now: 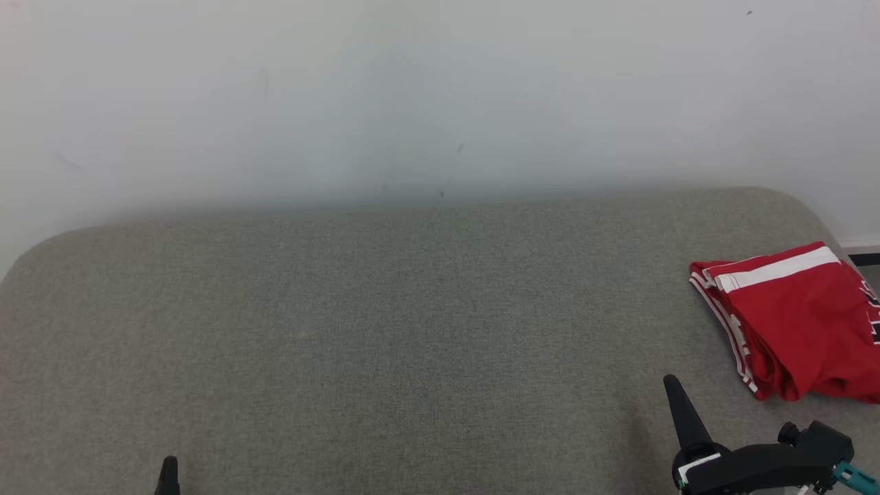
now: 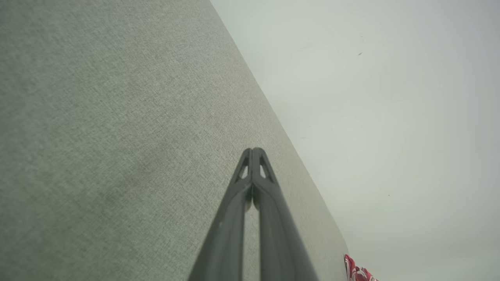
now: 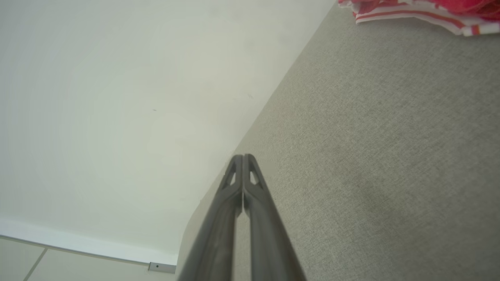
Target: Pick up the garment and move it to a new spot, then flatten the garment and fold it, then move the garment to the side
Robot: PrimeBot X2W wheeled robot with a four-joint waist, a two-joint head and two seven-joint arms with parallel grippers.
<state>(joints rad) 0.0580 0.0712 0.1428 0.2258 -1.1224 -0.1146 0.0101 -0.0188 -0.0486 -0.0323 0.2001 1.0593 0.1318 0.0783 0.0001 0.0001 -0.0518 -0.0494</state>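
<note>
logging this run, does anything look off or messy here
Nothing stands out. The red garment lies loosely folded near the right end of the grey cushion, its layers a bit uneven, no damage visible. The left tool and right tool are shut, clear of it.

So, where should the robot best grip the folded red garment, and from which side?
Probably the striped left edge of the garment, where the layers stack and face the grey surface. The right gripper, shut now, is nearest; open it and come in from the left.
</note>
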